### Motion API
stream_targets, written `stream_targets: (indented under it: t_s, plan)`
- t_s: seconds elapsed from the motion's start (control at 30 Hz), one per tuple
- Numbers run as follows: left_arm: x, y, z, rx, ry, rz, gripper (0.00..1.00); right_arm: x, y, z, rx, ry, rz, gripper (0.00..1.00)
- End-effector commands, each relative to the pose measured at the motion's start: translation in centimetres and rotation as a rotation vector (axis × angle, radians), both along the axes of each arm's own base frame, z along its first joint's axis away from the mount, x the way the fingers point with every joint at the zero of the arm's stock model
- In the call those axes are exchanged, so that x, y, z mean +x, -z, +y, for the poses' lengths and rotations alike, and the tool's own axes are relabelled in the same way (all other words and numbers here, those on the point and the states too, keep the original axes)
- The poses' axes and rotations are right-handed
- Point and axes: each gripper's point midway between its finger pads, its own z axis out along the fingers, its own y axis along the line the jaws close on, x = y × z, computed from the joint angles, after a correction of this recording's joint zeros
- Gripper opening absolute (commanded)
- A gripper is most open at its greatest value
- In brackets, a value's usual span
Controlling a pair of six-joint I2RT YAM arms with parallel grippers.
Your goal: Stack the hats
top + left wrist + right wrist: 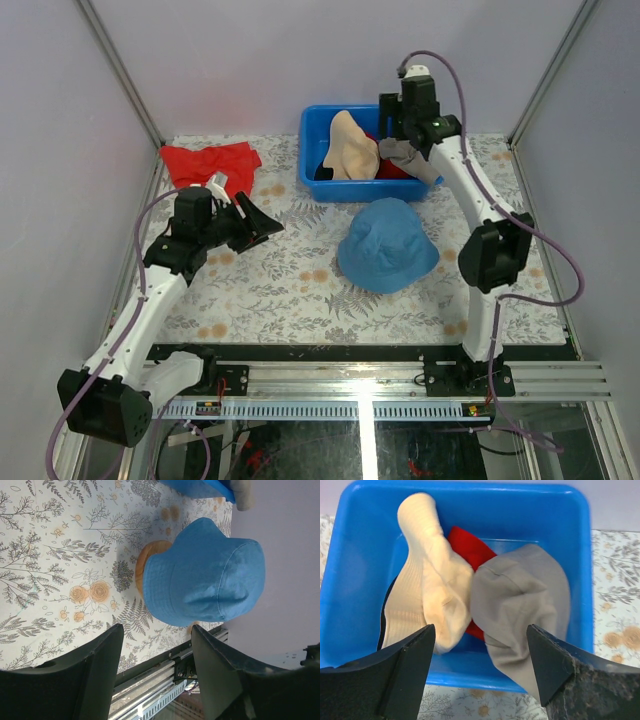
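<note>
Your left gripper [262,222] is in the left middle of the top view. Its two fingers stand wide apart with nothing between them, and they point toward the blue bucket hat [388,243]. This hat sits alone on the flowered table cover [280,290], a little right of the center. In the left wrist view you see the blue bucket hat [205,575] at the right of the frame, and the round edge of a wooden stand [145,560] shows under its brim.

Your right gripper [402,140] hangs over the blue plastic bin [312,135] at the upper middle of the top view. In the right wrist view its fingers are also spread wide and they grip nothing. Inside the bin lie three hats:

- The peach-beige hat [430,590] lies at the left.
- The red hat [470,550] lies in the middle, mostly covered by the other two.
- The grey-khaki hat [520,600] lies at the right, and it hangs over the bin's lower rim.

A flat red cloth [210,163] lies on the table at the upper left, well apart from the bin.
</note>
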Motion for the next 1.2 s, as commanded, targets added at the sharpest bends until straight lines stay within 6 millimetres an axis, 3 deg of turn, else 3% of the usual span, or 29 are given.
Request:
stream_targets:
  t_s: [0.0,0.13,0.37,0.57,0.6,0.67,0.83,0.93,1.03,1.17]
  plan:
    - [0.0,-0.5,0.3,0.008,-0.003,-0.043,0.56,0.8,3.1,2.2,-0.115,-0.047,0.076,0.81]
    - [-0.2,-0.3,0.6,0.028,-0.003,-0.041,0.56,2.1,5.0,1.3,-0.187,0.022,0.102,0.81]
    - [-0.4,0.2,0.8,0.051,0.001,-0.03,0.56,2.9,6.7,-2.3,-0.353,0.184,0.113,0.81]
    - [-0.3,0.6,0.8,0.059,0.004,-0.022,0.57,3.3,8.3,-3.3,-0.415,0.235,0.124,0.77]
    - [-0.3,0.6,0.8,0.059,0.006,-0.022,0.56,3.3,8.6,-3.3,-0.421,0.241,0.128,0.73]
    - [-0.3,0.6,0.7,0.06,0.009,-0.02,0.56,3.5,9.0,-3.4,-0.424,0.246,0.132,0.53]
    - [-0.2,0.6,0.7,0.063,0.011,-0.019,0.56,3.5,9.2,-3.2,-0.419,0.245,0.141,0.18]
    - [0.0,0.3,0.7,0.059,0.014,-0.026,0.57,3.1,7.1,-3.1,-0.395,0.237,0.115,0.01]
    - [0.4,-0.3,0.4,0.05,0.025,-0.039,0.57,2.2,2.6,-3.1,-0.348,0.227,0.048,0.0]
    - [1.2,-1.4,-0.3,0.02,0.045,-0.057,0.57,-0.1,-5.0,-2.4,-0.202,0.175,-0.052,0.0]
